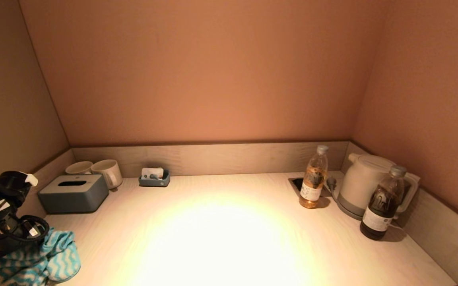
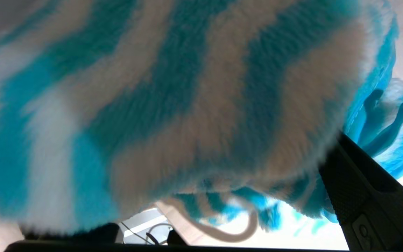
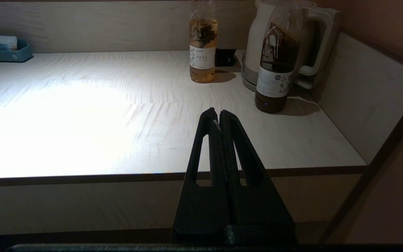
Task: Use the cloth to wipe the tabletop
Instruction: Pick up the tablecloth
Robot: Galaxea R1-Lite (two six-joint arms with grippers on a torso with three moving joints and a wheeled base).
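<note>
The cloth (image 1: 56, 260) is fluffy, with teal and white zigzag stripes. It lies bunched at the tabletop's (image 1: 229, 238) front left corner. My left gripper (image 1: 12, 242) is down on it, the wrist covering part of it. In the left wrist view the cloth (image 2: 173, 91) fills almost everything, and one black finger (image 2: 360, 196) stands far out to the side; the other is hidden. My right gripper (image 3: 219, 113) is shut and empty, held over the table's front edge on the right. It is out of the head view.
A grey tissue box (image 1: 74, 193), two mugs (image 1: 107, 172) and a small blue tray (image 1: 154, 178) stand at the back left. A light tea bottle (image 1: 313, 182), a white kettle (image 1: 362, 184) and a dark bottle (image 1: 382, 204) stand at the right. Low walls edge the table.
</note>
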